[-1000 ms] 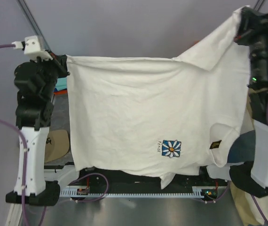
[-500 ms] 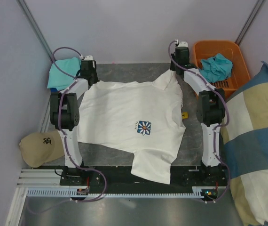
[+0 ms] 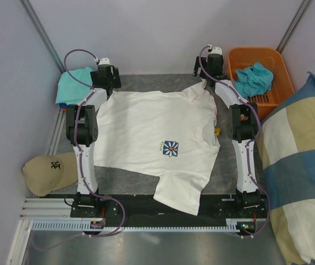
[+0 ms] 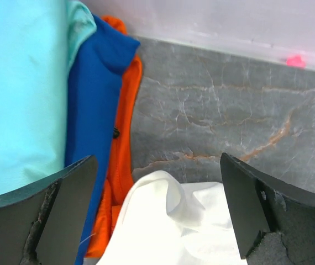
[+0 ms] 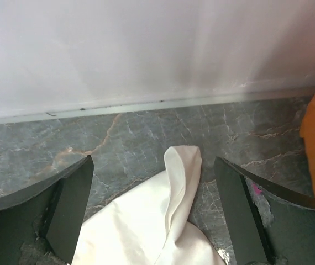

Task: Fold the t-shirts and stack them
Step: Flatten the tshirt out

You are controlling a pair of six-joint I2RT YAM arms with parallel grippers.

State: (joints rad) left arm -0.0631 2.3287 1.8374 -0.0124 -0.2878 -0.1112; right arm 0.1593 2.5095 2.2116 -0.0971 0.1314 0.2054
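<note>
The large white t-shirt [image 3: 146, 132] lies spread on the grey table, its flower print [image 3: 170, 147] facing up and one part hanging over the near edge. My left gripper [image 3: 106, 83] stands open over its far left corner, and in the left wrist view that rumpled corner [image 4: 168, 221] lies free between the fingers of the gripper [image 4: 157, 215]. My right gripper [image 3: 210, 69] is open over the far right corner [image 5: 182, 165], which lies loose between the wide-apart fingers of the gripper [image 5: 155, 215]. Teal [image 4: 19, 94], blue [image 4: 94, 99] and orange [image 4: 121, 149] tees are stacked beside the left gripper.
An orange basket [image 3: 254, 51] at the back right holds a crumpled teal garment [image 3: 254, 77]. A tan cap [image 3: 47, 172] lies at the left. A big striped cushion [image 3: 301, 176] fills the right side. A small yellow thing [image 3: 217, 132] sits by the shirt's right edge.
The white shirt was held up high by both grippers, then came down flat on the table. Both grippers have since opened and let go of its far corners.
</note>
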